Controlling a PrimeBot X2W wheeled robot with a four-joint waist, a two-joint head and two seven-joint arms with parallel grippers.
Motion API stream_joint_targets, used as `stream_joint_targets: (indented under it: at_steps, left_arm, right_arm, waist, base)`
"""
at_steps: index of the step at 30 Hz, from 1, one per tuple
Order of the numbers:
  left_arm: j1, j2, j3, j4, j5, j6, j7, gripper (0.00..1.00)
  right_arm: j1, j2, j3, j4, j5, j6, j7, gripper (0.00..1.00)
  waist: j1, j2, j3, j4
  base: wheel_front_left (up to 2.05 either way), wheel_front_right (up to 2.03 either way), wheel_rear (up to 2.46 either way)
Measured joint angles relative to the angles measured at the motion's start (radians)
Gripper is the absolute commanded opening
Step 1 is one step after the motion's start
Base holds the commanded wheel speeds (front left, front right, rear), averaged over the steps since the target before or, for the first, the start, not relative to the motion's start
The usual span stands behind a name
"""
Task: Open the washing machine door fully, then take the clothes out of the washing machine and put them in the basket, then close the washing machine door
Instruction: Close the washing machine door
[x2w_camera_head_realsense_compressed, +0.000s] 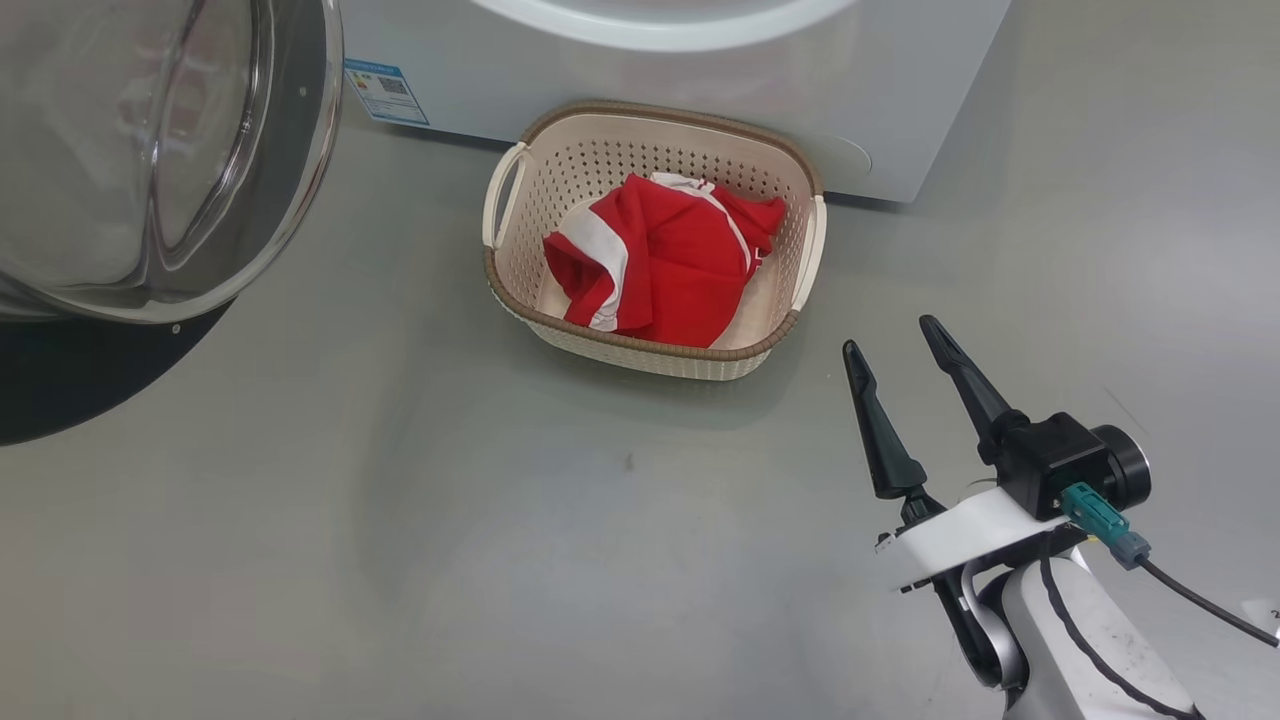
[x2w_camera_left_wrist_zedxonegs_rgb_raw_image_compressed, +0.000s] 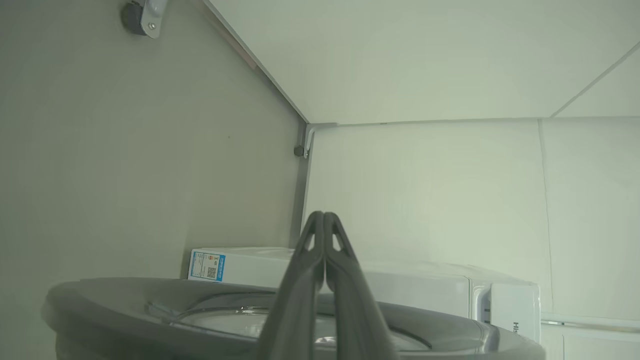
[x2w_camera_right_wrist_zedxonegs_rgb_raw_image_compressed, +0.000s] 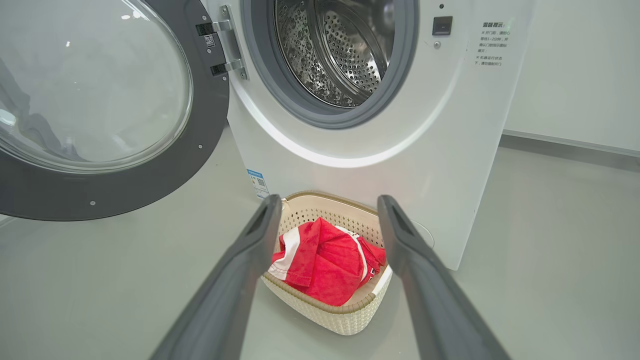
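The floor (x2w_camera_head_realsense_compressed: 400, 520) is smooth, slightly shiny grey-green, pretty plain apart from one tiny dark speck (x2w_camera_head_realsense_compressed: 628, 462) out in the open part. The white washing machine (x2w_camera_head_realsense_compressed: 900, 100) stands on it at the back. The cream basket (x2w_camera_head_realsense_compressed: 640, 355) with the brown rim sits on the floor right in front of it, can't tell if they actually touch.

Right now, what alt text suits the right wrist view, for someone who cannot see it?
Red clothes lie in a cream basket on the floor before a washing machine, its door standing open at the left, all framed by the open right gripper.
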Motion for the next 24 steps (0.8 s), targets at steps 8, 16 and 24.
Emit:
stream_joint_targets:
  at_steps: [8,16,24]
  left_arm:
    - [-0.041,0.017,-0.041,0.065,0.013,0.0,0.059,0.0]
    - [-0.075,0.044,-0.086,0.094,0.039,0.0,0.125,0.0]
    - [-0.077,0.053,-0.104,0.126,0.042,0.0,0.163,0.0]
  right_arm:
    - [-0.003,0.003,0.0,0.003,0.0,0.0,-0.002,1.0]
    - [-0.009,0.007,-0.003,0.01,0.001,0.0,-0.005,1.0]
    - [-0.009,0.009,-0.007,0.018,0.002,0.0,-0.005,1.0]
  waist:
    - [0.0,0.0,-0.001,-0.016]
    - [0.0,0.0,-0.005,-0.027]
    - [0.0,0.0,-0.016,-0.023]
  base:
    - [0.0,0.0,0.0]
    - [0.0,0.0,0.0]
    - [0.0,0.0,0.0]
